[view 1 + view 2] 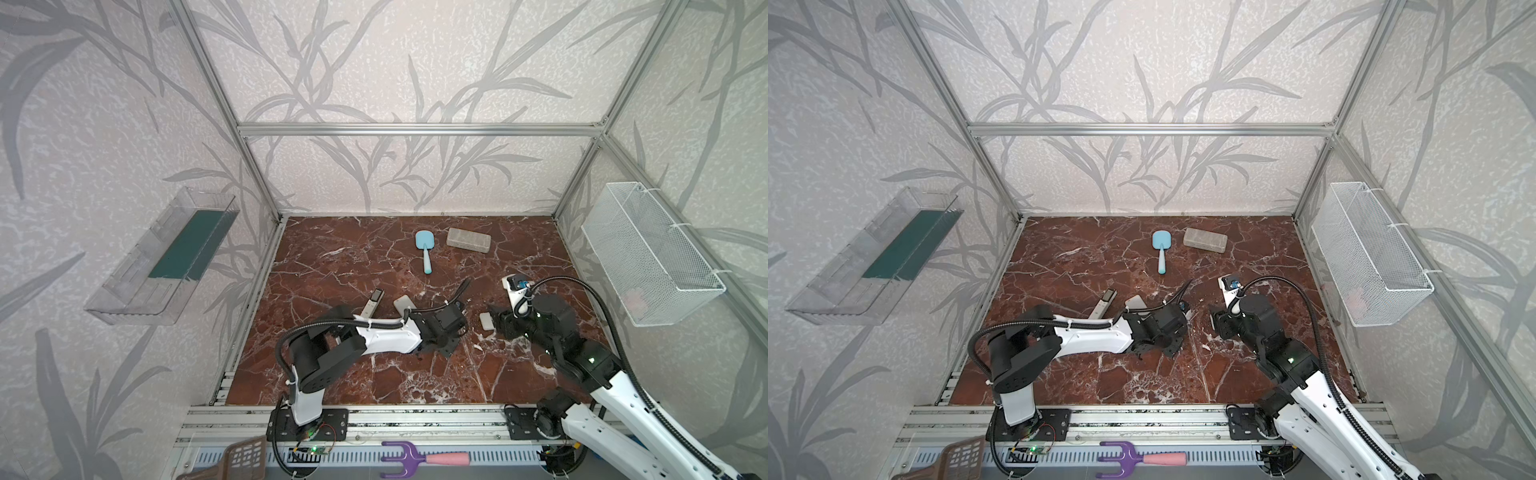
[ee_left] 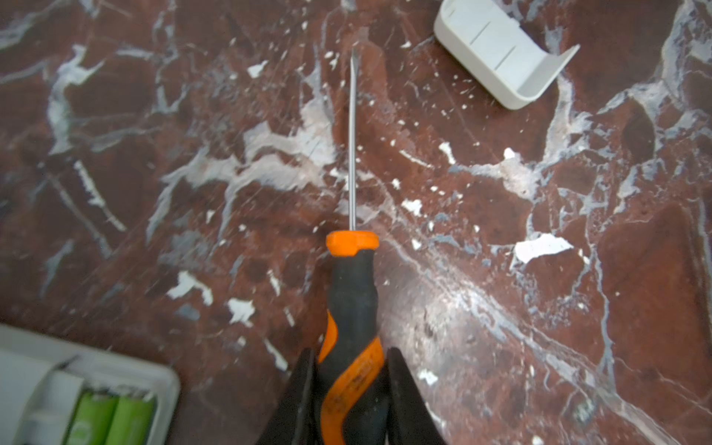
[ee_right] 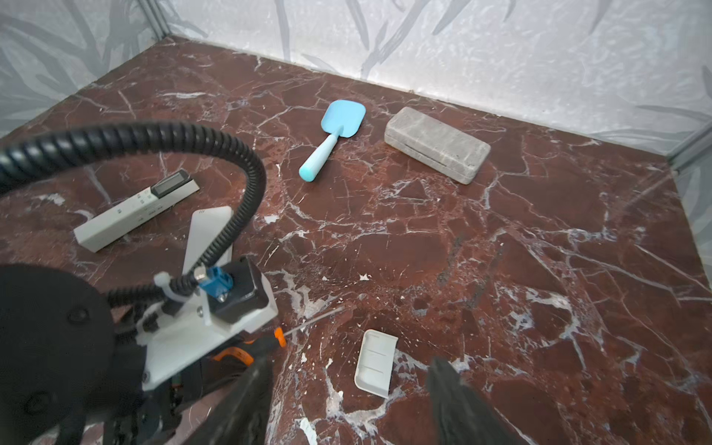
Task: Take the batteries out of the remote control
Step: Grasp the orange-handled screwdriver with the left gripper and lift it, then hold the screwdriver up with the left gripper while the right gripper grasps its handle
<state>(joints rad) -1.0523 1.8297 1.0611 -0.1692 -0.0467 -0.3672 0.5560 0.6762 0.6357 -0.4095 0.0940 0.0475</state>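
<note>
Three walls (image 1: 415, 62) papered with a grey leaf pattern, braced by a metal frame (image 1: 415, 129), close in a table (image 1: 332, 249) of red-brown marble veined and flecked with white. On the left wall hangs a clear plastic shelf (image 1: 162, 257) with a dark green lining. Toward the left of the table lies a slim remote (image 1: 371, 303) with a small screen, and just beside it a white remote (image 1: 404, 305), largely hidden under the left arm in both top views. The left wrist view shows its open end (image 2: 162, 381), where two green batteries (image 2: 111, 418) sit side by side in the compartment. The left gripper (image 2: 350, 354) is clamped narrowly on the handle of an orange-and-black screwdriver (image 2: 352, 293), whose thin shaft points out low over bare marble, the tip apart from everything else. Farther back, near the middle, lie a light blue scoop (image 1: 424, 249) and a grey case (image 1: 468, 240), close together. Right of the screwdriver a white battery cover (image 1: 486, 321) lies inside-up on the marble. The right gripper (image 3: 350, 400) hangs well above the table with its jaws well apart and nothing between them; it seems not to touch the cover, though the view there is blurred. On the right wall hangs a white wire basket (image 1: 652, 257). In front of the table, on the rail, lies a purple rake (image 1: 419, 458) with a pink handle.
</note>
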